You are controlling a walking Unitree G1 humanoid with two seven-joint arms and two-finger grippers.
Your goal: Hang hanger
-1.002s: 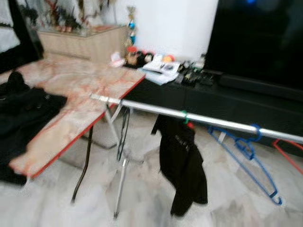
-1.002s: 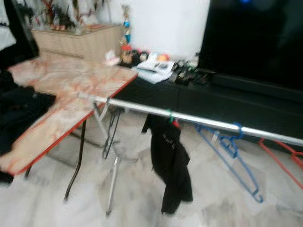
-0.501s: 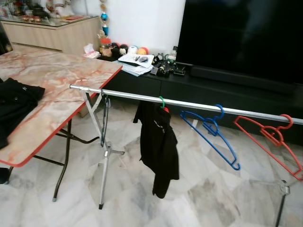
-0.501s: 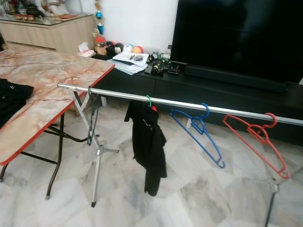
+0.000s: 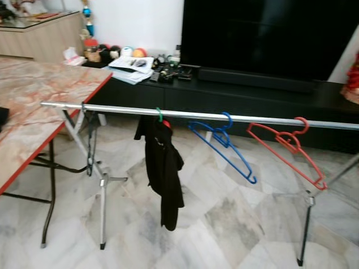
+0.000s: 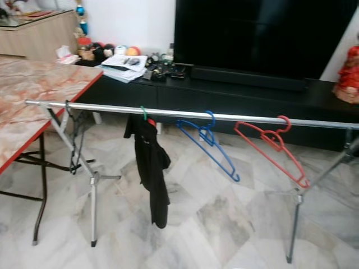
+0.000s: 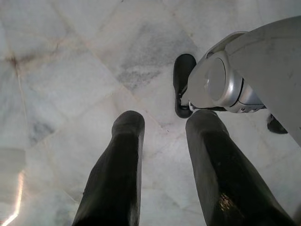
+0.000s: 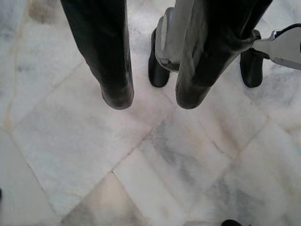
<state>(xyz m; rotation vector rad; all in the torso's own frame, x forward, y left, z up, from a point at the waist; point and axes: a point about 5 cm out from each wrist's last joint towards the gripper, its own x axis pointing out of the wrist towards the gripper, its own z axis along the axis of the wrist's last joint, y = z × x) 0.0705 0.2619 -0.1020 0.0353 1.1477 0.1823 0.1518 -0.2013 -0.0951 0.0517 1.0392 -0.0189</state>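
Television point(image 5: 263, 33): large, dark, standing on a low black cabinet point(image 5: 235, 103) along the back wall; papers and small clutter point(image 5: 132, 61) lie toward the cabinet's left end.

Marble-topped table point(image 5: 33, 106), red-edged, at the left of the scene; its near corner sits close beside the rack's left end.

Clothes rack: a silver rail point(image 5: 196, 116) running across the room on folding legs point(image 5: 101, 196), set clear of the cabinet so that garments hang free above the marble floor point(image 5: 224, 224).

Black garment point(image 5: 162, 168): hung on a green-hooked hanger left of the rail's middle, drooping well short of the floor.

Red hanger point(image 5: 289, 148): bare, hooked toward the rail's right end and tilted.

Blue hanger point(image 5: 221, 143): bare, hooked near the rail's middle, between garment and red hanger, likewise tilted, apart from both.

Dark strap or hanger point(image 5: 90, 145): at the rail's left end; kind unclear.

Left gripper point(image 7: 162, 129): fingers parted, empty, pointing at the floor with the arm hanging low beside the robot's foot point(image 7: 182, 84).

Right gripper point(image 8: 153, 101): fingers parted, empty, likewise pointing down.

Judgement: the hangers already sit on the rail and neither gripper carries one, so the hanging step appears done or a further hanger is yet to be fetched.
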